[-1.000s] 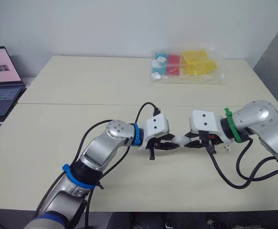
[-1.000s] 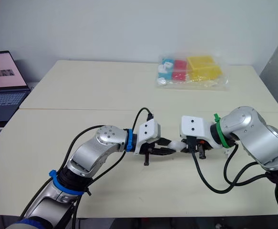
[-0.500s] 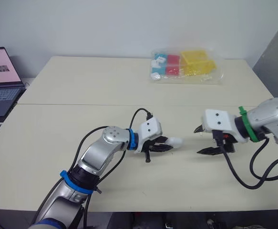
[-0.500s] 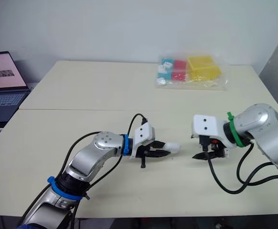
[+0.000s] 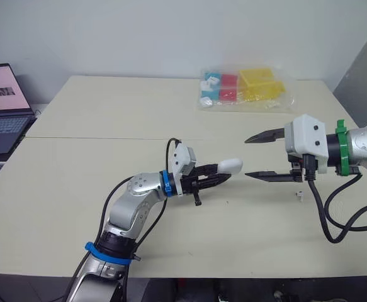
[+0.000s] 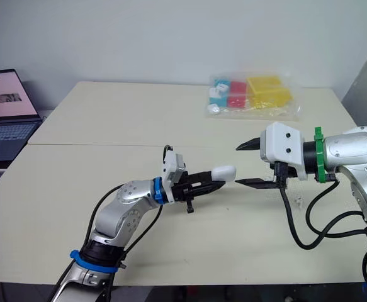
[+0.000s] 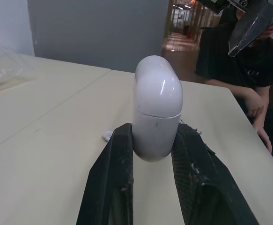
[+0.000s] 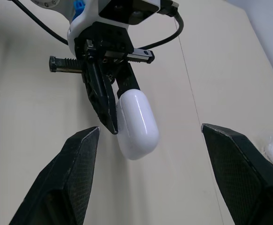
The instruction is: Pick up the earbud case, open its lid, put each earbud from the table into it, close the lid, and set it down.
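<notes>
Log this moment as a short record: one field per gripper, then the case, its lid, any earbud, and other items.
left gripper: shut on earbud case, gripping its lower half, lifted off the table
right gripper: open, empty, facing the case, not touching it
lid: closed, pointing toward the right gripper
earbud: small white piece on the table below the right gripper, likely one
other: clear bag of coloured boxes at the far side; laptop beyond the table's left edge
</notes>
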Controlling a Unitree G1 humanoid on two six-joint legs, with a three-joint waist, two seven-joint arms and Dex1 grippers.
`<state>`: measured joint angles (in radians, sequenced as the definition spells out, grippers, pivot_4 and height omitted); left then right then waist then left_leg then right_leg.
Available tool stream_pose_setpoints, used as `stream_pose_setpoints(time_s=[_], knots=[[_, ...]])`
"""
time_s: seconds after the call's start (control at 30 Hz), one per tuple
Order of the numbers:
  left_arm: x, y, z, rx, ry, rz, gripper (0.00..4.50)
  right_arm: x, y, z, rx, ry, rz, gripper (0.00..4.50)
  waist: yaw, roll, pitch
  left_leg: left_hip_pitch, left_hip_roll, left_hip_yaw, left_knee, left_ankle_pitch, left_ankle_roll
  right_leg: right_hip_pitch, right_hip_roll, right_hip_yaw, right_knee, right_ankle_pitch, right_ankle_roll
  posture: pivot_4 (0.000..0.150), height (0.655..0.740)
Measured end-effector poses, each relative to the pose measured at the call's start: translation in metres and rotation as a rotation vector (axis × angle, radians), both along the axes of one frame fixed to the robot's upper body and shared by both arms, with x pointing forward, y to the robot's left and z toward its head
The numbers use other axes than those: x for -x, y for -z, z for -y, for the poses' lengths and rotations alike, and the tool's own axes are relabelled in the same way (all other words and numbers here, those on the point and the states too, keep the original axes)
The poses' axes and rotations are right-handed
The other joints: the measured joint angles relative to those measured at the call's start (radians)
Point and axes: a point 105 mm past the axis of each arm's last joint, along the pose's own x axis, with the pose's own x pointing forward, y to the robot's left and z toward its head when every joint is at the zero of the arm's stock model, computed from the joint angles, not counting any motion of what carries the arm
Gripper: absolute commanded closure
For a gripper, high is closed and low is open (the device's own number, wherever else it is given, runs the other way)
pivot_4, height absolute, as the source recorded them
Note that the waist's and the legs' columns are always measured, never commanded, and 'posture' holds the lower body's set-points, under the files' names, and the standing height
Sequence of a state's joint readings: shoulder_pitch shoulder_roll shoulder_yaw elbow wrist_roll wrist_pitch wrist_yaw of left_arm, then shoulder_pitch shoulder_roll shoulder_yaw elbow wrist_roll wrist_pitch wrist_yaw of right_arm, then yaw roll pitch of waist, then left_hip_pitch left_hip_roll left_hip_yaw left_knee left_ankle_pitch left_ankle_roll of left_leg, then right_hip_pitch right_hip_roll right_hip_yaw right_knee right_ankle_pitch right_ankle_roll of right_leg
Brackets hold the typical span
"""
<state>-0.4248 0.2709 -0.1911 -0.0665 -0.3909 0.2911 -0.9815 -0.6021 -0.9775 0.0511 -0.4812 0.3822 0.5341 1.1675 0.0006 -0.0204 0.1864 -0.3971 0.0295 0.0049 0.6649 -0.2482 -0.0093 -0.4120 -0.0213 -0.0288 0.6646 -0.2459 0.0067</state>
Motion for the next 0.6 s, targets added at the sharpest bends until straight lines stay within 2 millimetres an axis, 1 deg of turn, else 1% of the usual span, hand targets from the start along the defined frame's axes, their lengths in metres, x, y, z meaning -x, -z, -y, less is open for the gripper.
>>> stream_pose_setpoints(time_s=[0.1,0.2,0.4,0.6], knots=[[0.001,0.000,0.002,-0.011,0.009,0.049,3.74,-0.004,0.012,-0.007,0.021,-0.007,0.001,0.88,0.000,0.000,0.000,0.000,0.000,0.000,0.000,0.000,0.000,0.000,0.000,0.000,0.000,0.000,0.000,0.150,0.7345],[0.000,0.004,0.002,-0.024,0.007,0.045,3.74,-0.006,0.017,-0.010,0.031,-0.014,-0.010,0.88,0.000,0.000,0.000,0.000,0.000,0.000,0.000,0.000,0.000,0.000,0.000,0.000,0.000,0.000,0.000,0.150,0.7345],[0.001,0.004,0.003,-0.025,0.012,0.050,3.74,-0.014,0.012,-0.012,0.020,0.002,0.007,0.88,0.000,0.000,0.000,0.000,0.000,0.000,0.000,0.000,0.000,0.000,0.000,0.000,0.000,0.000,0.000,0.150,0.7345],[0.002,0.006,0.005,-0.045,0.018,0.073,3.74,-0.022,0.020,-0.011,0.023,0.023,-0.017,0.88,0.000,0.000,0.000,0.000,0.000,0.000,0.000,0.000,0.000,0.000,0.000,0.000,0.000,0.000,0.000,0.150,0.7345]])
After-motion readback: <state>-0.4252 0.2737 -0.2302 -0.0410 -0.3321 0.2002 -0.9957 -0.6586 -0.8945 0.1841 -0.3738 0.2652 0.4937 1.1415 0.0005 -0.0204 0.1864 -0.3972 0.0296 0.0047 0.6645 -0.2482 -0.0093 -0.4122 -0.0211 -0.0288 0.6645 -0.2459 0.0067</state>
